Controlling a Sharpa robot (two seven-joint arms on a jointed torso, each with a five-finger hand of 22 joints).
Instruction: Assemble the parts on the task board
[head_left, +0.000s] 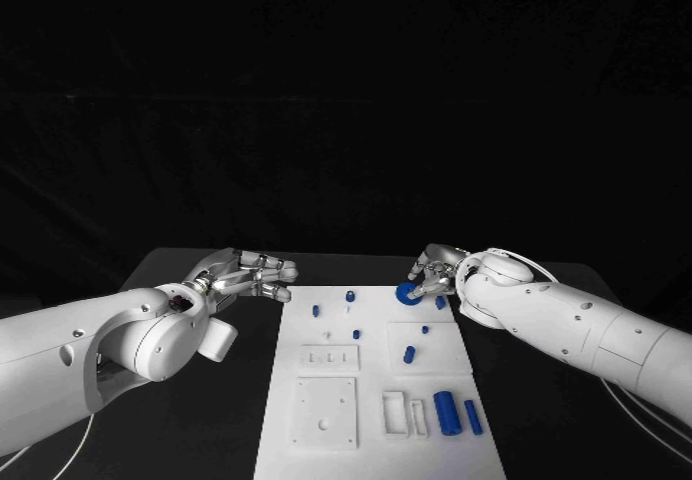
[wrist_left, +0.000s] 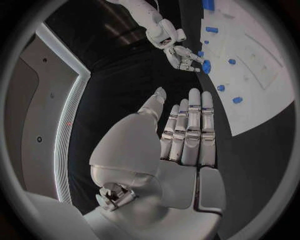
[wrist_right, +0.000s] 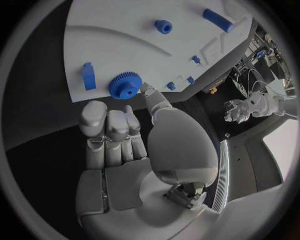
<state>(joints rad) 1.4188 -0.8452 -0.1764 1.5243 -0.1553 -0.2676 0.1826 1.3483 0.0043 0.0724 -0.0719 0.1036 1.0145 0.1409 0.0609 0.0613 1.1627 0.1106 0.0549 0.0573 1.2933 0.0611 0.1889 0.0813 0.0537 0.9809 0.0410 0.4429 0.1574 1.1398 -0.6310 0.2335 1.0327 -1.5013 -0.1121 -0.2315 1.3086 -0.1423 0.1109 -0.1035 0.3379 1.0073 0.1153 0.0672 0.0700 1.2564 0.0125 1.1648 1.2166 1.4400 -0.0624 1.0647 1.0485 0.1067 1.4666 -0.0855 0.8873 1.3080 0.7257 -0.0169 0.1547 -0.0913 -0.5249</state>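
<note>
My right hand reaches for a blue gear at the far edge of the white task board, about one o'clock from its centre. My left hand hovers over the black table at ten o'clock, fingers pressed together, holding nothing.

Head camera overlooks task board; close wrist cameras share it.

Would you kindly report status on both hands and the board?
Left hand open, off the task board. Right hand at blue gear, grip unclear. Nothing in the way.
</note>
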